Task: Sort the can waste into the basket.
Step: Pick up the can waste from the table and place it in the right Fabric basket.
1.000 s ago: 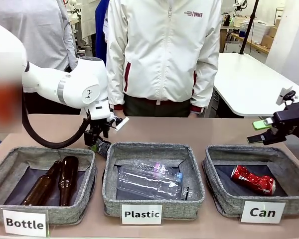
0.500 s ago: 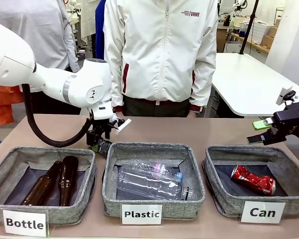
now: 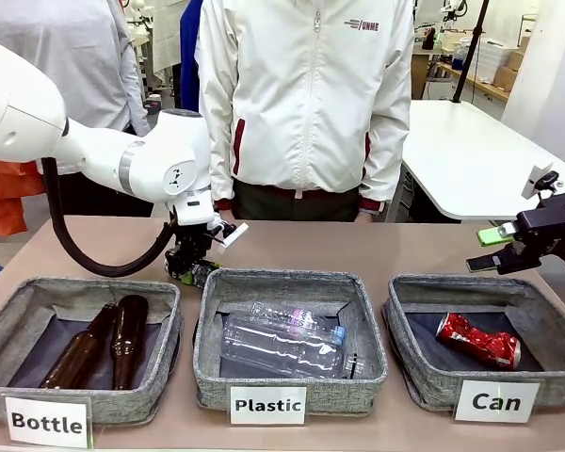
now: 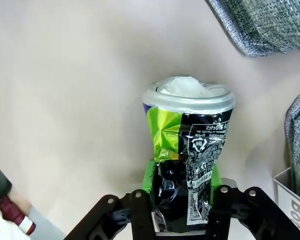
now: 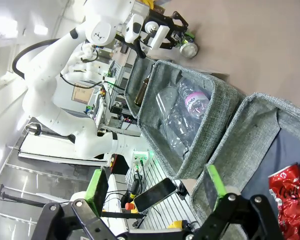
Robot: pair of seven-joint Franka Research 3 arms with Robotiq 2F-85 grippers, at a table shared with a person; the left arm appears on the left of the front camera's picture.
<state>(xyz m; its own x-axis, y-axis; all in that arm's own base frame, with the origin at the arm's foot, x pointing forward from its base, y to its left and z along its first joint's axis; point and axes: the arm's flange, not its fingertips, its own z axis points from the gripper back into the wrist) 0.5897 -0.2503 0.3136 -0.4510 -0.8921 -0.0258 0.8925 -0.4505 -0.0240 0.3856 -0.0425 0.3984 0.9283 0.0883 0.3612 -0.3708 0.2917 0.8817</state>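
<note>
Bright, even indoor light (wrist views distorted)

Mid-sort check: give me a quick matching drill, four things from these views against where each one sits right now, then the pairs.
Things:
1. red can
2. dark can
3. brown bottles
4. right gripper

Places:
A. clamped in the left gripper, behind the bins
B. in the bin labelled Bottle
C. lying in the Can basket
D. open, above the Can basket's far edge

Pairs: 1-C, 2-A, 3-B, 4-D
</note>
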